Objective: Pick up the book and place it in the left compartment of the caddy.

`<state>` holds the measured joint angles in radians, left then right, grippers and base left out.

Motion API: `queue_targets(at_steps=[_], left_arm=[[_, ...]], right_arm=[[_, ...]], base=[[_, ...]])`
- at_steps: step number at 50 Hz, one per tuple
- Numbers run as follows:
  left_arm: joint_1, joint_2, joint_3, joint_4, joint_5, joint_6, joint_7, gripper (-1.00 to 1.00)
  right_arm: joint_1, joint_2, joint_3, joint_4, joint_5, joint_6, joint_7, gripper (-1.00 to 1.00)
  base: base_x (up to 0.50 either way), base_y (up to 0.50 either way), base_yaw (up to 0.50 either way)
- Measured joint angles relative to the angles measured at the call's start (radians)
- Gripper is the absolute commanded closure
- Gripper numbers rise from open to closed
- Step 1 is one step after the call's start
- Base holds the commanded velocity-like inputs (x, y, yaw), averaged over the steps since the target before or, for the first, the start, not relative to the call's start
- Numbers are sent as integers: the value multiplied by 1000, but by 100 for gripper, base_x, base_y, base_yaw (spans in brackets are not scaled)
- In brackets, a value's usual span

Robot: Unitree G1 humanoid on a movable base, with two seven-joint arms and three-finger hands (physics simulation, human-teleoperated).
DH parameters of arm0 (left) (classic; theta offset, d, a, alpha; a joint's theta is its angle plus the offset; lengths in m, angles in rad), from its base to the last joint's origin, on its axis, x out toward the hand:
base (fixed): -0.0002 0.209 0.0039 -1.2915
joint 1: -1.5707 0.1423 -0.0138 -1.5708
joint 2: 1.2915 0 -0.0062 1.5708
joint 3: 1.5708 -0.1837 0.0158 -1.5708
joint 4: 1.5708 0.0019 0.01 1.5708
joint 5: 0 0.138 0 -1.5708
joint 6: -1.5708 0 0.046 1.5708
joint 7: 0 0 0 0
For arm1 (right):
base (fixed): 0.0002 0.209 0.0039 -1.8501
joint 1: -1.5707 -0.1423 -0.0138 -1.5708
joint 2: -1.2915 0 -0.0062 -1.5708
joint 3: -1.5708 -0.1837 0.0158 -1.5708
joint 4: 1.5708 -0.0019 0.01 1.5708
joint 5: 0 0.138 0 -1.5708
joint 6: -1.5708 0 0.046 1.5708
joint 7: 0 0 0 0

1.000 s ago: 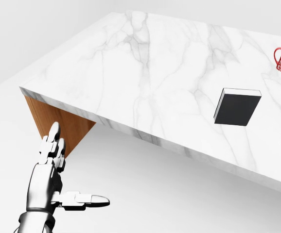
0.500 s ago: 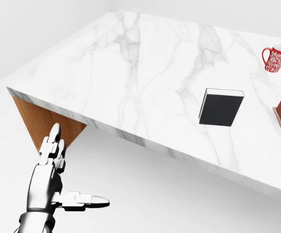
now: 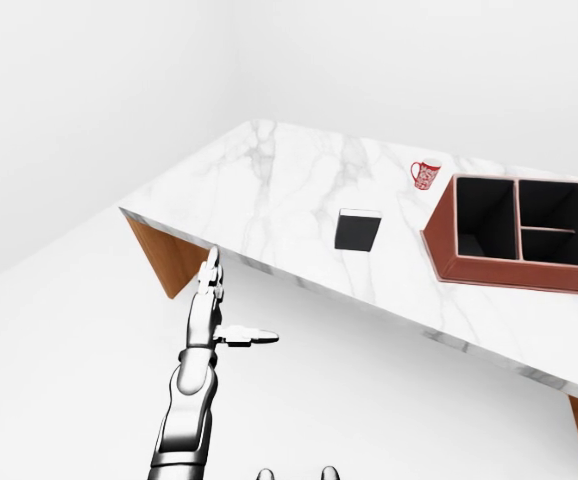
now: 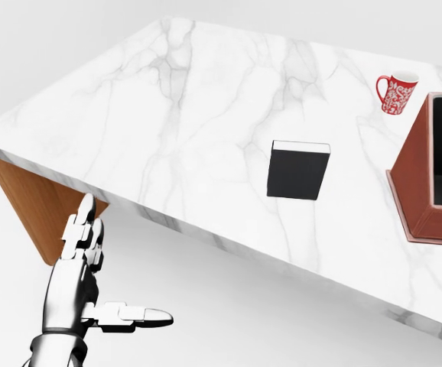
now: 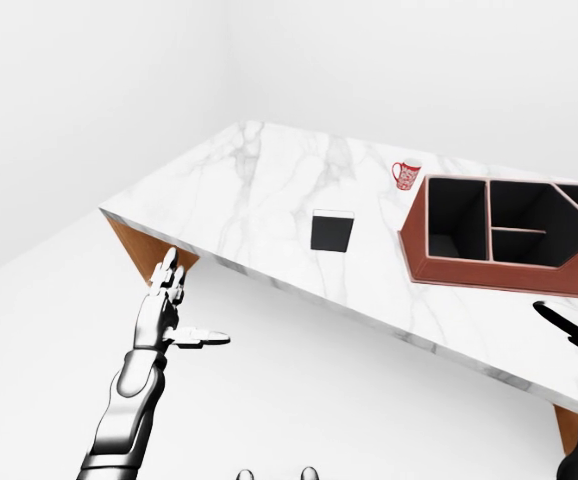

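While the silver left hand [image 4: 79, 287] is hovering open below the white marble desk [image 4: 206, 115], the upright black book [image 4: 297, 170] is standing up-right of it, beside the red-brown caddy [image 5: 499, 235]; the right hand's state cannot be told.

Book [image 4: 297, 173] stands upright on the surface [image 4: 167, 115]. Caddy [image 5: 499, 235] sits to the book's right, apart from it. Mug [image 4: 395, 93] stands above-right of the book, just above the caddy's left end. My left hand [image 4: 79, 279] hangs below-left of the book, off the surface.

Left hand [image 4: 79, 279] open, fingers splayed.
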<state>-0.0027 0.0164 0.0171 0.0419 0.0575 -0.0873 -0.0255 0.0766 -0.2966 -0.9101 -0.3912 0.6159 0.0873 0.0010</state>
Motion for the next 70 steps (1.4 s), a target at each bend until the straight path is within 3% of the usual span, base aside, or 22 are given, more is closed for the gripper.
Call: queue_targets(at_steps=[70], left_arm=[[2,-1,-4,-7,10,2,5,-100]], right_arm=[[-2,-6,0,9,7,0,-14,-100]], base=[[13,-25,0]])
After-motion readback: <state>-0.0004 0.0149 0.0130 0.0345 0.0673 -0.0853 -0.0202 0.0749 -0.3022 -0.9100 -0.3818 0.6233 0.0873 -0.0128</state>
